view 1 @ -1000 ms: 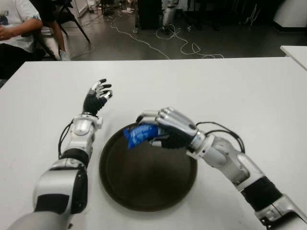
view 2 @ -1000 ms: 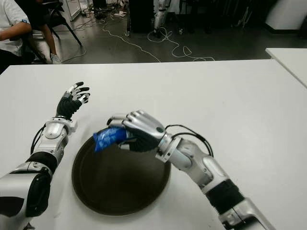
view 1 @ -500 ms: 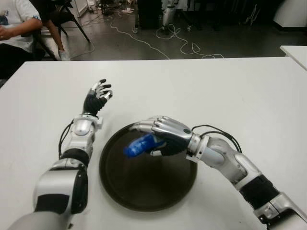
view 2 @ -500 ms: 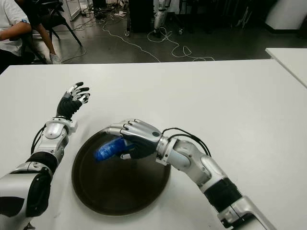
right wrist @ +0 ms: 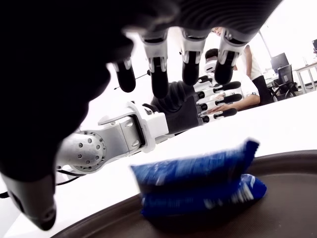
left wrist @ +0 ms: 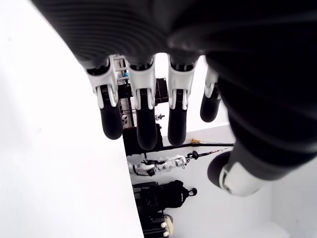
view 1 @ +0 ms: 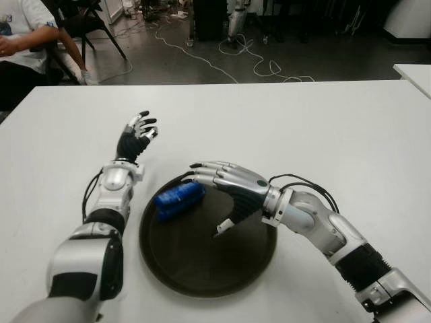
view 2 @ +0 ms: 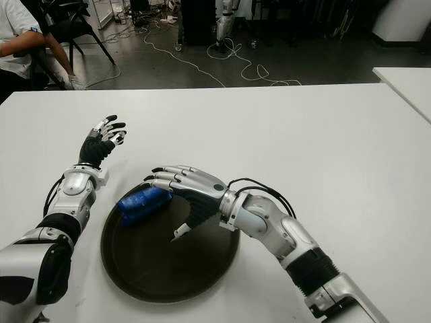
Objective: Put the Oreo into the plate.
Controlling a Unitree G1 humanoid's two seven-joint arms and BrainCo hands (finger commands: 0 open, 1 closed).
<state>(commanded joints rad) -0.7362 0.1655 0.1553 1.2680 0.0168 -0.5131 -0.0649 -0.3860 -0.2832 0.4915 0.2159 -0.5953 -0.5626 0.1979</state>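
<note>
The blue Oreo packet [view 1: 178,199] lies inside the dark round plate [view 1: 202,266], near its far-left rim; the right wrist view shows the Oreo packet [right wrist: 198,186] on the plate floor [right wrist: 277,208]. My right hand [view 1: 219,195] hovers over the plate just right of the packet, fingers spread and holding nothing. My left hand [view 1: 137,132] is open on the left, beyond the plate, over the white table [view 1: 323,128].
A person sits on a chair [view 1: 30,40] beyond the table's far-left corner. Cables [view 1: 236,60] trail over the floor behind the table. Another white table edge [view 1: 414,70] shows at the far right.
My right hand opened and let go of the Oreo packet, which dropped to the left onto the plate. The left hand has not moved.
</note>
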